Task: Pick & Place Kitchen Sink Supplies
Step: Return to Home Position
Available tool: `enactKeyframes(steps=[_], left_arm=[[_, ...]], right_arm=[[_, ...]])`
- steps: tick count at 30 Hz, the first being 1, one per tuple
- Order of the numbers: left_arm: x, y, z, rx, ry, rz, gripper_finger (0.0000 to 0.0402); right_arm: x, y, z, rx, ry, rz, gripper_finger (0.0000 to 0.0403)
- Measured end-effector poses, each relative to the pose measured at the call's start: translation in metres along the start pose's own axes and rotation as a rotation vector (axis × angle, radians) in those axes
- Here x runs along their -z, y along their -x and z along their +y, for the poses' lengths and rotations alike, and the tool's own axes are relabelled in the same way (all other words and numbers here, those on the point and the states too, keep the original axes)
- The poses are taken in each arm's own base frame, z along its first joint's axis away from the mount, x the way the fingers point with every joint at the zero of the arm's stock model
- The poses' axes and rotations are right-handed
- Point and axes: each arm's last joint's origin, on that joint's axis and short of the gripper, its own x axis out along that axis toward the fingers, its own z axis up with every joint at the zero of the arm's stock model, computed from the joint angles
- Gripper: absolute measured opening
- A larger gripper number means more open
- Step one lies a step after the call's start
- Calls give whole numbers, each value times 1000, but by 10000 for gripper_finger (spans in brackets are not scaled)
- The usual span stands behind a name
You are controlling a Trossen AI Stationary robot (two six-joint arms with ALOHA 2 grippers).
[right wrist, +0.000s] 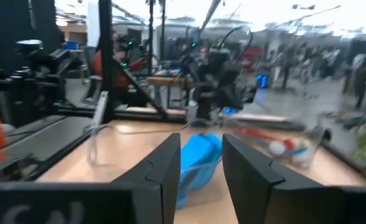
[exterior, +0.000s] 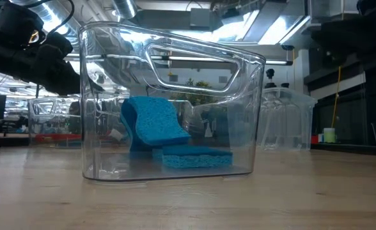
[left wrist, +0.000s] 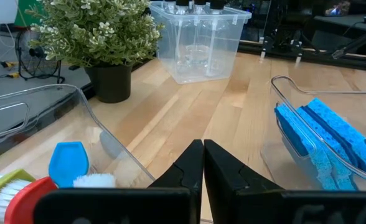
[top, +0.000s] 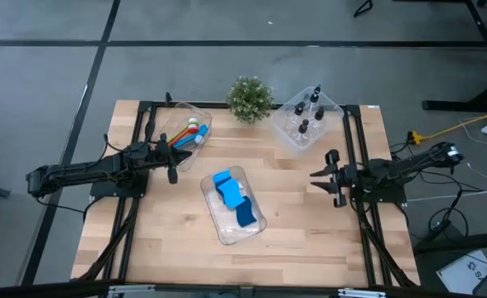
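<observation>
On the table, centre, we note the blue sponges lying in the near clear bin. Left pincer closed, empty, to its left. Right pincer parted, empty, to its right. Sorting looks done; next, likely, both arms retract home.

Left pincer points inward with fingers pressed together, while right pincer faces it, fingers parted.

Open wood between centre bin and right bin (plant behind); left gripper, right gripper flank it.
</observation>
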Motion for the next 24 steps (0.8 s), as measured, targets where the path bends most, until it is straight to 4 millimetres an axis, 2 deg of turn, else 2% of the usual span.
enactKeyframes(steps=[4, 10, 18, 24], left_arm=[[0, 0, 0, 0, 0, 0, 7], [0, 0, 0, 0, 0, 0, 4], [0, 0, 0, 0, 0, 0, 8], [0, 0, 0, 0, 0, 0, 6]], right_arm=[[6, 6, -1, -23, -34, 62, 116], [14, 13, -2, -28, 15, 136, 116], [11, 14, -2, -43, 163, 107, 116], [11, 14, -2, -43, 157, 107, 116]])
